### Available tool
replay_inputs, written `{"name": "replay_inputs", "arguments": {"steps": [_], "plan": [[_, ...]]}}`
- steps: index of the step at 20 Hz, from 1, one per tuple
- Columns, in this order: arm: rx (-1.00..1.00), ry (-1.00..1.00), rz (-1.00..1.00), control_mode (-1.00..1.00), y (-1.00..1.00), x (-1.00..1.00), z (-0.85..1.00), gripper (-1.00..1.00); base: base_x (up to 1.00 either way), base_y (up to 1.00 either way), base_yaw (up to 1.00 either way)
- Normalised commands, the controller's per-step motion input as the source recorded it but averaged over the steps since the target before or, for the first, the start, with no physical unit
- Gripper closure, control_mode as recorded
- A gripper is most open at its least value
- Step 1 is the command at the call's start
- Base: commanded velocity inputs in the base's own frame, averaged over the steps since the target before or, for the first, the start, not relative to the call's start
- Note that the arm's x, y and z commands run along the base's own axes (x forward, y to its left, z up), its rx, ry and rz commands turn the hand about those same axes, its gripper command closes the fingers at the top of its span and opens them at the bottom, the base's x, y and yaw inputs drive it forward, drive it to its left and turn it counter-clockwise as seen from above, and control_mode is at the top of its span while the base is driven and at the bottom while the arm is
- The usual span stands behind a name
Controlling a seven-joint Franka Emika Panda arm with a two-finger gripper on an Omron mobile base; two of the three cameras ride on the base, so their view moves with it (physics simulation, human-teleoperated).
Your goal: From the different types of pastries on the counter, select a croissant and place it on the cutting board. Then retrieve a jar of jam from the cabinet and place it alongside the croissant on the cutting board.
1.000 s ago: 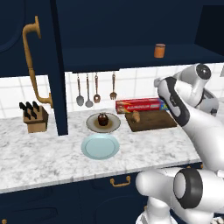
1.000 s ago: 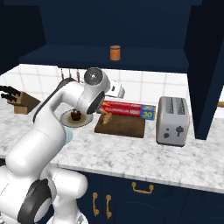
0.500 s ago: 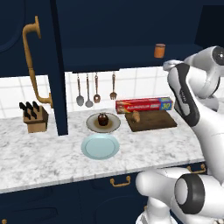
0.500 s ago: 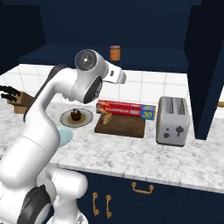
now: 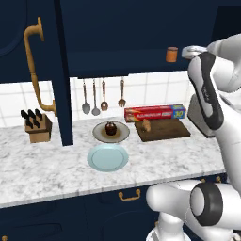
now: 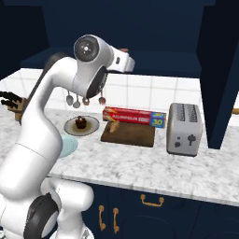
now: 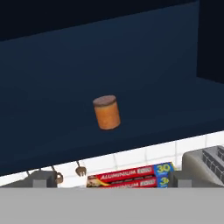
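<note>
Golden-brown on dark wood: in the left base view the croissant (image 5: pixel 146 125) already lies on the left end of the cutting board (image 5: pixel 164 130), so I judge the first half of the task done and the jam step in hand. The jar of jam (image 5: pixel 172 54) stands upright on the shelf of the open cabinet (image 5: pixel 141 56), up and to the right of the board, with the arm raised just beside it. A brown plate (image 5: pixel 100 135) left of the board holds the cupcake (image 5: pixel 110 128); the pale blue plate (image 5: pixel 108 157) nearer the counter edge holds nothing. The counter (image 5: pixel 56 169) also carries a knife block (image 5: pixel 36 127) at far left.

In the right base view the croissant (image 6: pixel 113 127) sits on the board (image 6: pixel 133 135), near the red foil box (image 6: pixel 134 116), with the toaster (image 6: pixel 185 129) to the right.

In the hand view the jar (image 7: pixel 106 112) is ahead, well apart from the camera, alone on the shelf. The gripper stands wide open and holds nothing. Next, I judge, it must advance level until the jaws straddle the jar, then close
</note>
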Motion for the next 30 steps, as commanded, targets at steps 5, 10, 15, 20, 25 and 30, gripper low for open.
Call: {"name": "replay_inputs", "arguments": {"steps": [5,10,15,20,25,30], "plan": [[-0.11,0.0,0.0,-1.0,0.31,0.27,-0.01,-1.0,0.0,0.0,0.0],[-0.08,-0.02,0.04,-1.0,0.05,0.51,0.21,-1.0,0.0,0.0,0.0],[-0.11,0.12,0.05,-1.0,0.0,0.27,0.29,-1.0,0.0,0.0,0.0],[-0.09,0.04,0.0,-1.0,0.0,0.0,0.07,-1.0,0.0,0.0,0.0],[0.0,0.0,0.0,-1.0,0.0,0.15,-0.07,-1.0,0.0,0.0,0.0],[-0.01,0.0,0.0,-1.0,0.0,0.15,-0.1,-1.0,0.0,0.0,0.0]]}}
